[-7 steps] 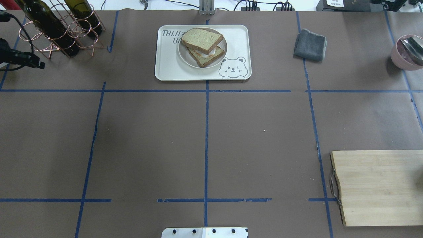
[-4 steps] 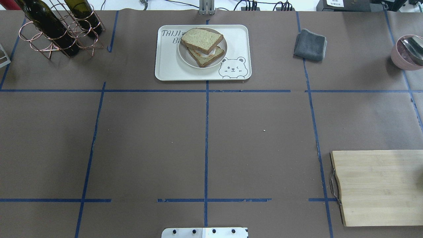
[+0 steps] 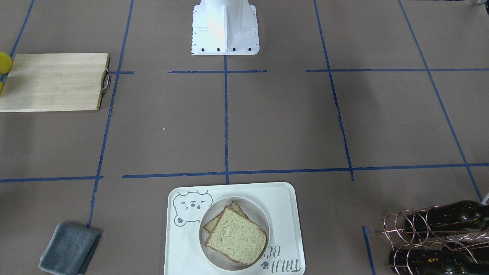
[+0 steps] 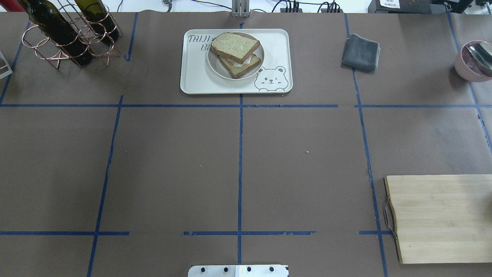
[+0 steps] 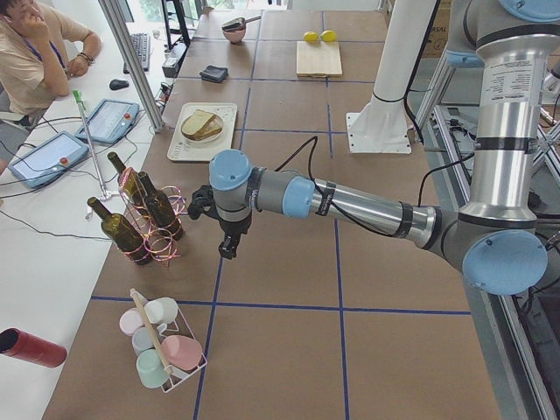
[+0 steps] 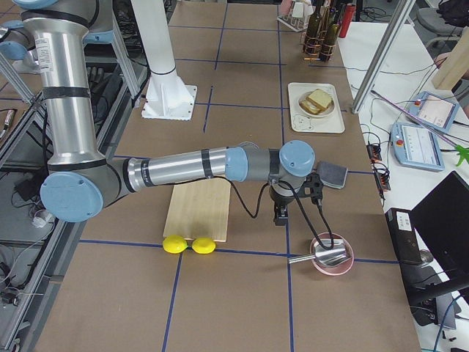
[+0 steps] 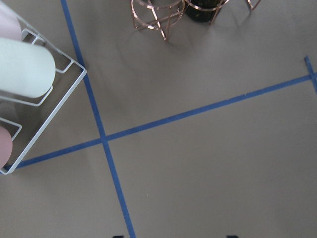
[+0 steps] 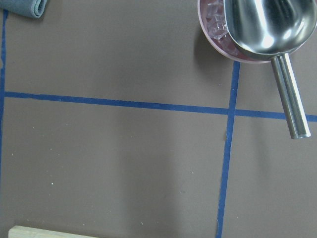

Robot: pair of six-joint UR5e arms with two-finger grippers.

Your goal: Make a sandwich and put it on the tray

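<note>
The sandwich (image 4: pixel 235 48) is two bread slices with egg between them. It lies on a round white plate (image 4: pixel 215 66) on the cream bear tray (image 4: pixel 196 79) at the far middle of the table, and shows in the front view too (image 3: pixel 235 236). My left gripper (image 5: pixel 229 245) hangs over bare table beside the wine rack, far from the tray. Only two dark fingertip ends, wide apart, show at the bottom edge of its wrist view, with nothing between them. My right gripper (image 6: pixel 279 216) hangs between the cutting board and the pink bowl. It is open.
A copper rack with wine bottles (image 4: pixel 65 34) stands at the far left. A wire rack of cups (image 5: pixel 162 350) is near my left gripper. A grey cloth (image 4: pixel 360 52), a pink bowl with a metal scoop (image 4: pixel 472 61) and a wooden cutting board (image 4: pixel 442 217) are on the right. Two lemons (image 6: pixel 189 245) lie by the board.
My left gripper was at the left edge of the overhead view a second ago and has moved out of that view. The sandwich, plate and tray have not moved.
</note>
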